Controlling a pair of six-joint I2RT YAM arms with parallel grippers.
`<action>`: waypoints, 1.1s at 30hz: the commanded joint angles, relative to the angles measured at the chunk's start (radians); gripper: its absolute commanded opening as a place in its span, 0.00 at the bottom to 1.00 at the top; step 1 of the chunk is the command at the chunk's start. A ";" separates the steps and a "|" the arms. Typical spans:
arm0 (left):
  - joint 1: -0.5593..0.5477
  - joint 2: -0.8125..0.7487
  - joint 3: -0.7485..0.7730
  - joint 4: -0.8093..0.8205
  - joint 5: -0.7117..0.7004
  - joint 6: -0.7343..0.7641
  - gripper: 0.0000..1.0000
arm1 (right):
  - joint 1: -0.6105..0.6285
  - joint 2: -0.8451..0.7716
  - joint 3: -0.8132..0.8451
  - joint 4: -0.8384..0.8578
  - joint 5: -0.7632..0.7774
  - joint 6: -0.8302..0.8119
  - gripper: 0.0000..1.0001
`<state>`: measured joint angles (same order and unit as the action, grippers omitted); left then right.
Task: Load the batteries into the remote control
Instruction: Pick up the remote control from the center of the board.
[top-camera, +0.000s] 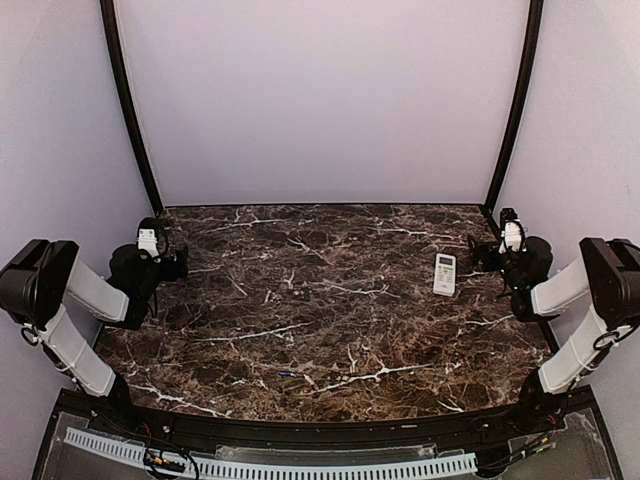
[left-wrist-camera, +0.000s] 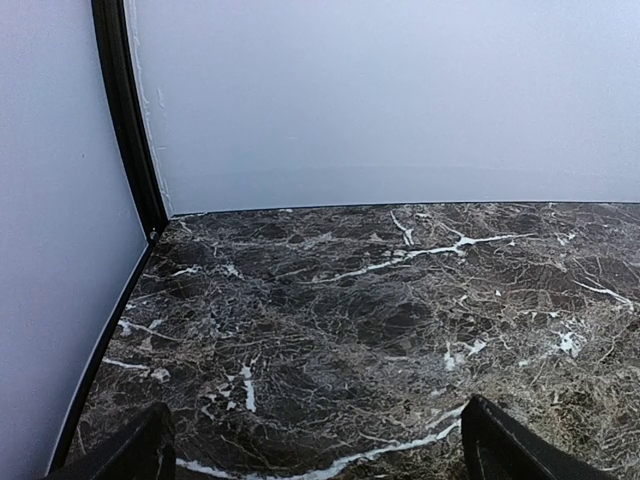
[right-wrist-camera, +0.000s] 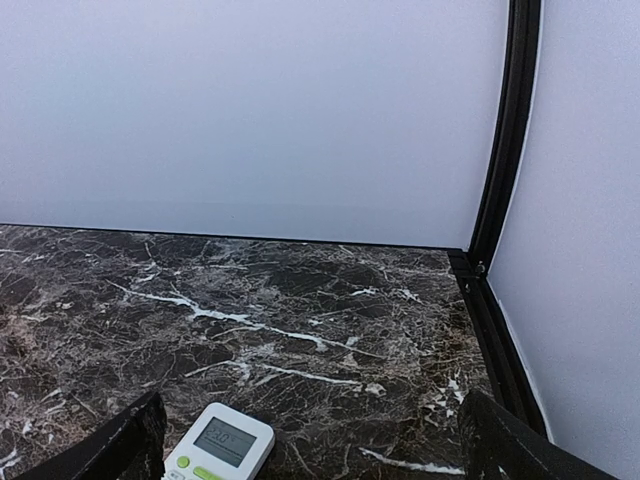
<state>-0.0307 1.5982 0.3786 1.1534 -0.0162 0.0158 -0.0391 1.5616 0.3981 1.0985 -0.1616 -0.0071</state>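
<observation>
Remote control (top-camera: 444, 274) on dark marble table (top-camera: 300, 310), white walls (top-camera: 320, 100); left tool (left-wrist-camera: 318, 448), right tool (right-wrist-camera: 315, 448) apart

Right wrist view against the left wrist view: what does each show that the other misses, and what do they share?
Only the right wrist view shows the remote, face up, low in the frame between the open fingers of the right gripper, plus the right-hand post. Only the left wrist view shows the left gripper, open over bare marble, and the left-hand post. Both show the table and the pale wall.
</observation>
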 joint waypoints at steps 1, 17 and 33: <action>0.005 -0.024 0.011 -0.001 0.013 0.013 0.99 | -0.006 -0.011 0.008 0.015 -0.012 0.000 0.98; -0.116 -0.259 0.380 -0.574 -0.078 0.071 0.98 | 0.133 -0.281 0.519 -1.383 0.203 0.352 0.99; -0.259 -0.358 0.384 -0.621 0.216 0.193 0.92 | 0.353 0.375 0.970 -1.797 0.384 0.484 0.99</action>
<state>-0.2726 1.2930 0.7895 0.5255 0.1123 0.1547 0.3016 1.8431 1.3144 -0.5877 0.1627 0.4465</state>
